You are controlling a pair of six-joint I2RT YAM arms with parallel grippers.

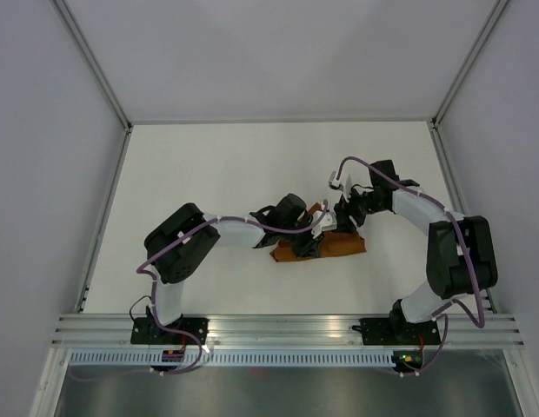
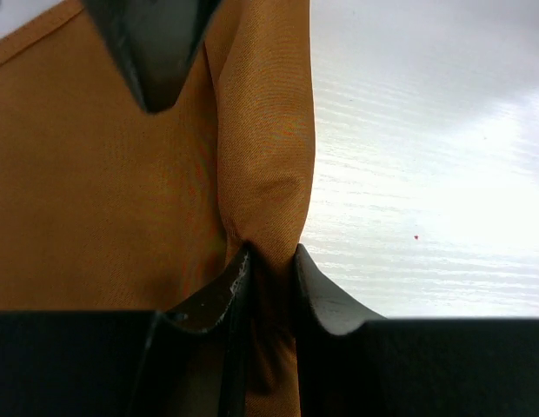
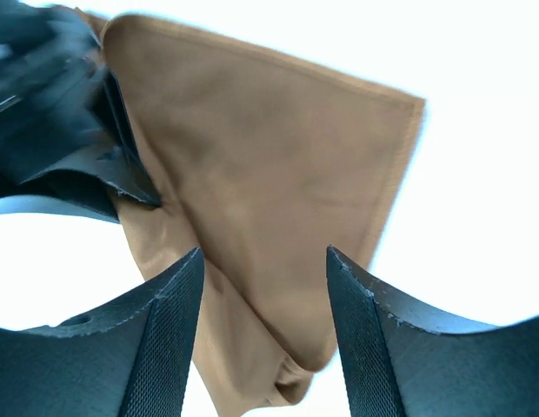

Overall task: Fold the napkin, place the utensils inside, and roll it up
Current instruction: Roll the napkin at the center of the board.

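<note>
- My left gripper (image 2: 269, 261) is clamped tight, pinching a raised fold of the napkin (image 2: 96, 191) at the bottom centre of its wrist view.
- My right gripper (image 3: 262, 254) has its fingers spread wide and grips nothing; the cloth shows between them, one corner at upper right.
- From above, the napkin is a bunched strip just right of centre, with the left gripper near its middle and the right gripper at its back right part.
- The white table (image 1: 209, 165) lies beneath.
</note>
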